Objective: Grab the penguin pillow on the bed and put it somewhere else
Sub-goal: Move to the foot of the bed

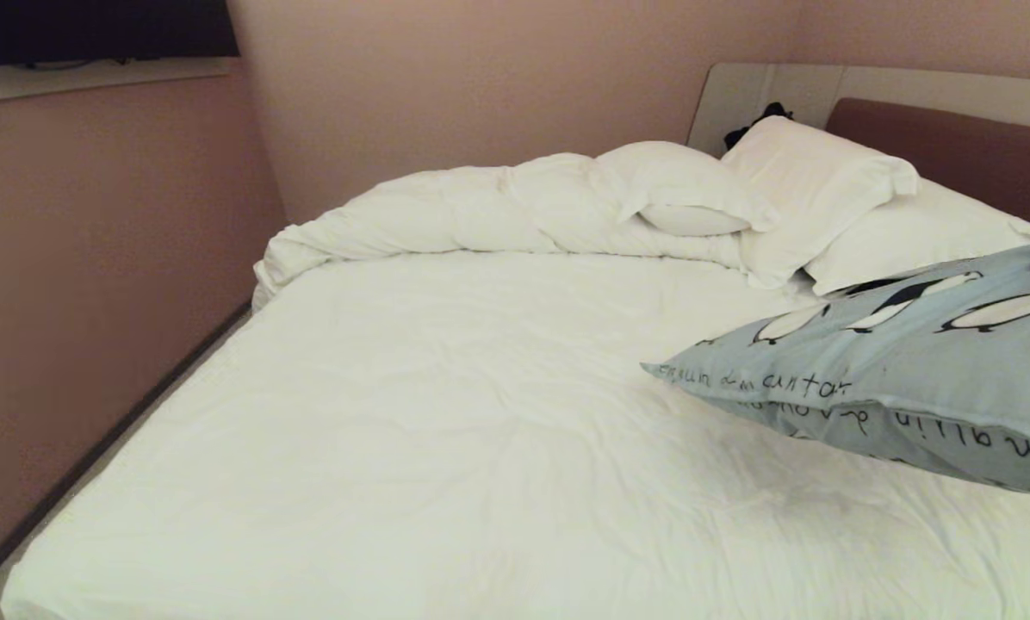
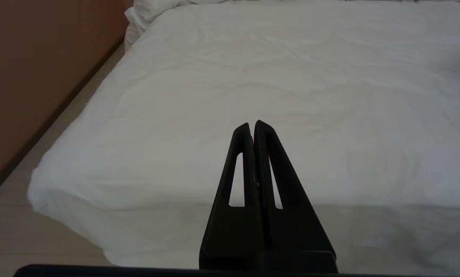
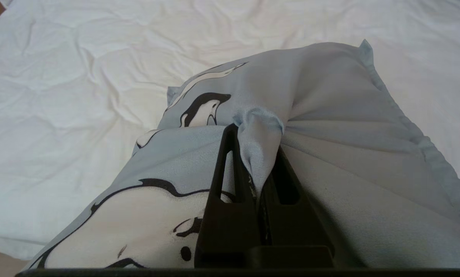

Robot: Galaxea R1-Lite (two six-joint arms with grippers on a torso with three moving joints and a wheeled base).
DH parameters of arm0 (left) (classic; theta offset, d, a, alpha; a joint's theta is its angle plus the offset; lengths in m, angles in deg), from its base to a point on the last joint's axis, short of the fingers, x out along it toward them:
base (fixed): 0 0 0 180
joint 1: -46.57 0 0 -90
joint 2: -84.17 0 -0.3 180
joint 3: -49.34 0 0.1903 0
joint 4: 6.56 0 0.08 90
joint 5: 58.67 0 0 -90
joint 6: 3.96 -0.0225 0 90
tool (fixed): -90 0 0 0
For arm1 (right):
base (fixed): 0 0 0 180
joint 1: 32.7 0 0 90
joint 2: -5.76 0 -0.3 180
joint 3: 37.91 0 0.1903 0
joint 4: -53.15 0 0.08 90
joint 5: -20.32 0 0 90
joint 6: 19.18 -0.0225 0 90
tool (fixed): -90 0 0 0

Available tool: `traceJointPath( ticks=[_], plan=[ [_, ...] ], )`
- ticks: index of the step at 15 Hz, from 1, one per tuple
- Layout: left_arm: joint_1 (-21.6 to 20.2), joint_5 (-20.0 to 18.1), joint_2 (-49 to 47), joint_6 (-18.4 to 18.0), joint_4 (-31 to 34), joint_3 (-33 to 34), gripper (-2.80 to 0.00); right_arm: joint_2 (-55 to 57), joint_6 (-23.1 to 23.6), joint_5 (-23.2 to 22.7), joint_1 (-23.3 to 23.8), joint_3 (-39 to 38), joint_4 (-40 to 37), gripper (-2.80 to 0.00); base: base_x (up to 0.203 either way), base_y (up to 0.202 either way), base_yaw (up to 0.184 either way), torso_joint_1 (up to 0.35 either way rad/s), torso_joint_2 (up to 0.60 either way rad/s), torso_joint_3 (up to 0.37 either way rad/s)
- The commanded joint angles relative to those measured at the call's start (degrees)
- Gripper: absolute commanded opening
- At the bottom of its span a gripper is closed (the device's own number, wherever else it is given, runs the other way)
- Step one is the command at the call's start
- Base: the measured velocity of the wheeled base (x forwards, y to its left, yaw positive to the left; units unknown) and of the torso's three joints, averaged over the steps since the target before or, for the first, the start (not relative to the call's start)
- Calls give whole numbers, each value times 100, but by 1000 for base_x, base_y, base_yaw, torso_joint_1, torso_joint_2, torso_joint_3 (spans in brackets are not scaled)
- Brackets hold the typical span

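A bedroom: a bed with white pillows, rumpled duvet and padded headboard.

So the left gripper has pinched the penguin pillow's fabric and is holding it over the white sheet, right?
Not the left. The right wrist view shows the right gripper shut on the penguin pillow above the white sheet; the left gripper is shut on nothing.

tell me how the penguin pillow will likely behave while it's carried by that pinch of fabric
The penguin pillow looks soft: its cover bunches into pleats where the right gripper pinches it. It will probably sag and swing. It seems light, since that small fold appears to hold it above the bed.
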Motion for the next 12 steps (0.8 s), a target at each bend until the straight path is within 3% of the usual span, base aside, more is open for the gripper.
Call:
traceJointPath(
  ticks=[1, 12],
  plan=[
    [0, 4, 2, 0, -2, 0, -280, -15, -1, -15, -34, 7, -9, -280, 0, 197, -1, -2, 2, 7],
    [0, 4, 2, 0, -2, 0, -280, -12, -88, 20, -218, -1, -9, -280, 0, 195, 0, 2, 2, 3]
  ],
)
